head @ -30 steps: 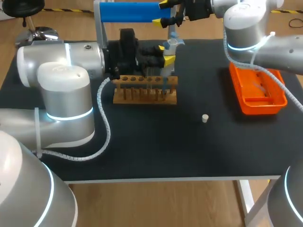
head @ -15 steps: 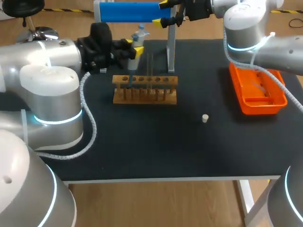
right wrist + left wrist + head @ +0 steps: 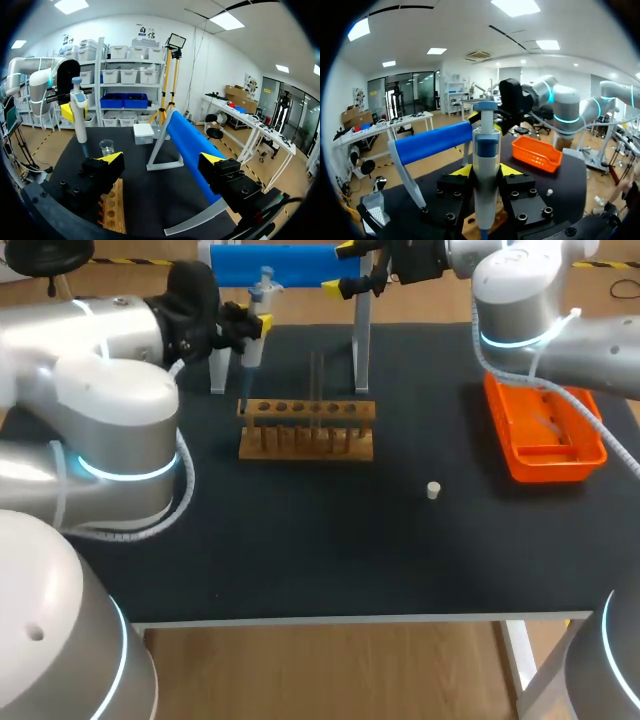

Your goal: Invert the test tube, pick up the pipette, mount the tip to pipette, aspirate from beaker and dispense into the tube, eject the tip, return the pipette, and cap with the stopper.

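L end effector stayed clamped on the pipette, no tip fitted yet. In ~1 s it swung from the rack's right end, past the left end, to the back-left of the bench. R wrist view showed it near the beaker, so fitting a tip prob. next. R end effector hung wide apart, empty, by the blue bar. Stopper lay loose mid-bench.

Place: a robotics lab.
Labware: wooden test-tube rack, pipette, glass beaker and orange tray on a black counter.
Machines: grey left arm and right arm over the counter.
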{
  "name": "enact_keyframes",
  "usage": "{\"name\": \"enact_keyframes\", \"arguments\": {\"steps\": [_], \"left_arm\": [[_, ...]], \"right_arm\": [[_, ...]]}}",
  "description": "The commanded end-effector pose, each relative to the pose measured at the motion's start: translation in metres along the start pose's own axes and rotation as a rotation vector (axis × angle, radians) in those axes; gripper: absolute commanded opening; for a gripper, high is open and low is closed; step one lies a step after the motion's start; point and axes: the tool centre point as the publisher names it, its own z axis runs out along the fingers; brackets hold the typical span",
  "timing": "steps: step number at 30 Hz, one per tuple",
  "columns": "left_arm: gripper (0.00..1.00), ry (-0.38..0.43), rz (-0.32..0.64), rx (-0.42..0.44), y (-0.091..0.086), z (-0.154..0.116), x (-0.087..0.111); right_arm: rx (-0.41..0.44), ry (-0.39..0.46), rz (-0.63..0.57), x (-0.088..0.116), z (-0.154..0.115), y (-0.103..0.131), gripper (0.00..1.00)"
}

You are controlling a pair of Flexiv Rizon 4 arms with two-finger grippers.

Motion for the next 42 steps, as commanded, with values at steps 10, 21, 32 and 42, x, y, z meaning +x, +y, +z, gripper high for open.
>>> {"name": "enact_keyframes", "arguments": {"steps": [10, 21, 32, 42], "left_arm": [[0.0, -0.19, -0.051, -0.059, -0.01, 0.03, -0.044], [0.0, -0.294, -0.08, -0.091, -0.019, 0.041, -0.094], [0.0, -0.382, -0.144, -0.125, -0.015, 0.06, -0.118], [0.0, -0.462, -0.189, -0.163, -0.013, 0.08, -0.139]], "right_arm": [[0.005, 0.005, 0.0, -0.001, -0.001, 0.001, 1.0], [0.005, 0.005, 0.0, -0.001, -0.001, 0.001, 1.0], [0.005, 0.005, 0.0, -0.001, -0.001, 0.001, 1.0], [0.005, 0.005, 0.0, -0.001, -0.001, 0.001, 1.0]]}}
